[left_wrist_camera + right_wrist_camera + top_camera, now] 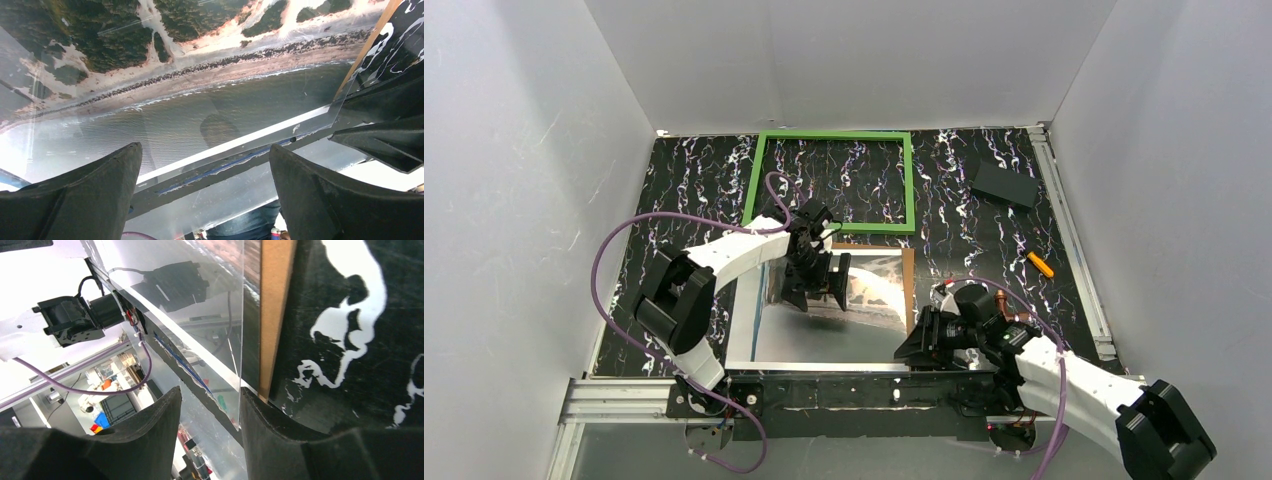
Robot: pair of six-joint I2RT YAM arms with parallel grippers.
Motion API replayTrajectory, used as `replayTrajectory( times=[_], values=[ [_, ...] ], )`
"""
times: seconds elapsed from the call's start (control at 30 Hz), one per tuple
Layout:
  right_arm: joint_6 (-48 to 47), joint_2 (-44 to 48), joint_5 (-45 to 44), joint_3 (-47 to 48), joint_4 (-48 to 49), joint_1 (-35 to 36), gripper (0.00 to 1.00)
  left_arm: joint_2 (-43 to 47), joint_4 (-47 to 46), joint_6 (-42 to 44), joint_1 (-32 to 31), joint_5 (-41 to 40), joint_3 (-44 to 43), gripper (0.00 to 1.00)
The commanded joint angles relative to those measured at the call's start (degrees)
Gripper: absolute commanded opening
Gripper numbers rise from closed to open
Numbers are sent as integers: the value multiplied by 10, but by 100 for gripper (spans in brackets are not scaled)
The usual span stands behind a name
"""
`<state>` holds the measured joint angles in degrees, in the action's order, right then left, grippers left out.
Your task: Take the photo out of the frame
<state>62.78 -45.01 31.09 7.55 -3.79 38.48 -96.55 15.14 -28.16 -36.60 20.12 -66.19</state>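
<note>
Plain white walls (514, 150) box in a black tabletop (694, 180) — white-veined, evenly lit.

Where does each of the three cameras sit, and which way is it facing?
Top external: high behind the bases, facing down at the table, the frame and the photo; left gripper and right gripper both show.
Left wrist: over the photo, facing down onto it; its open fingers show.
Right wrist: low at the photo's near right corner, facing along the brown backing edge; its fingers show.
Shared: top and left wrist both see the photo.
</note>
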Motion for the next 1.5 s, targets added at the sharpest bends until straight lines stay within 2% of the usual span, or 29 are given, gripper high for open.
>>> replayTrajectory(
  times=[0.0,0.33,0.4,0.47,0.63,0.7,1.0,1.2,1.47],
  values=[
    [-4,-4,10,35,33,11,54,-5,74,-4,-1,-18,-14,100],
    [-14,-51,2,55,47,30,52,-19,76,-7,-1,-32,-9,100],
    [-36,-49,-27,79,-16,31,51,-23,76,-11,0,-36,-6,100],
    [-57,-30,-66,101,-84,31,55,-24,74,-16,0,-39,0,100],
    [-96,-3,-120,151,-167,29,67,-23,70,-25,0,-48,13,100],
    [-117,-12,-139,179,-199,23,67,-22,71,-27,0,-54,15,100],
    [-191,-101,-168,261,-198,-46,55,-19,59,-34,0,-37,25,100],
    [-250,-225,-141,323,-163,-98,47,-21,46,-46,0,-42,39,100],
    [-302,-351,-137,407,-133,-127,47,-28,49,-57,0,-57,50,100]
  ],
)
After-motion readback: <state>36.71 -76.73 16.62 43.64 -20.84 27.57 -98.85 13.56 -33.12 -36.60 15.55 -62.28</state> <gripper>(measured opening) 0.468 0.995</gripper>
